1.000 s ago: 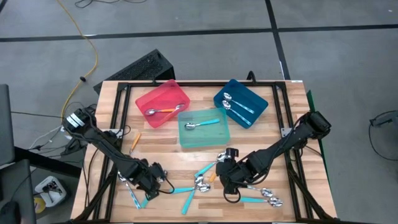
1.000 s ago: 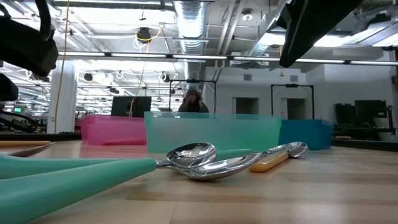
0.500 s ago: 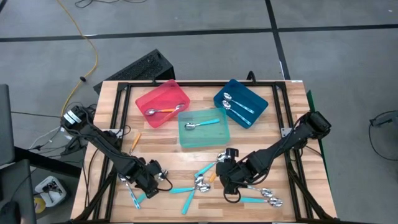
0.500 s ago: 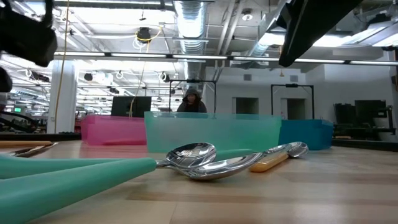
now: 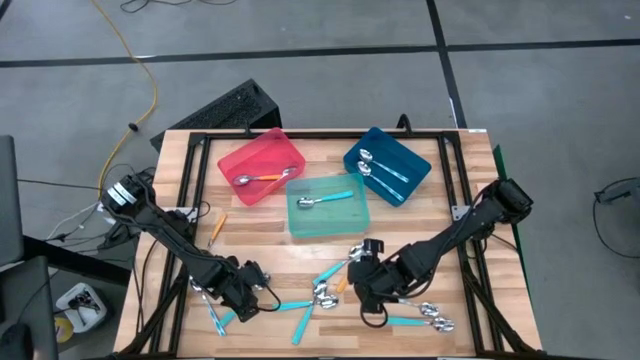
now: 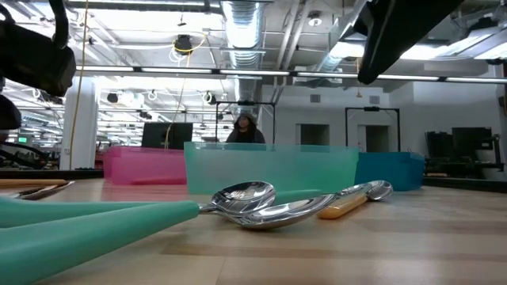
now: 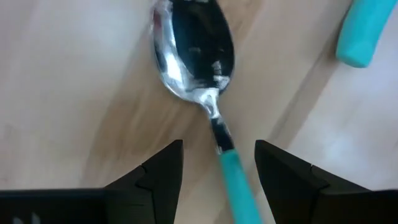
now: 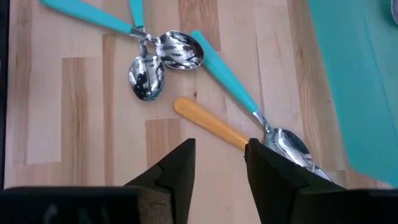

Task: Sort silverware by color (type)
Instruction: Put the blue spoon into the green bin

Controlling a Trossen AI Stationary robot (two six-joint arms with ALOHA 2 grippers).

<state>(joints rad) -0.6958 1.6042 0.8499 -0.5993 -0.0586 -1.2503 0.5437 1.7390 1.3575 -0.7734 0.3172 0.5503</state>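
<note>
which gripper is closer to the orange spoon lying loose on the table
Right. The right gripper hangs directly over the orange spoon; the left gripper is farther off, over a teal spoon.

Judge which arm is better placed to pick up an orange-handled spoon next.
Right, probably. The right hand hangs open directly over the orange-handled spoon near the table's middle. The left hand is open around a teal-handled spoon at the front left.

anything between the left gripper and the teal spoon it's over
Nothing visible. In the left wrist view the teal-handled spoon lies bare on the wooden table, its handle running between the open fingers of the left gripper. Another teal handle lies off to one side, clear of it.
</note>
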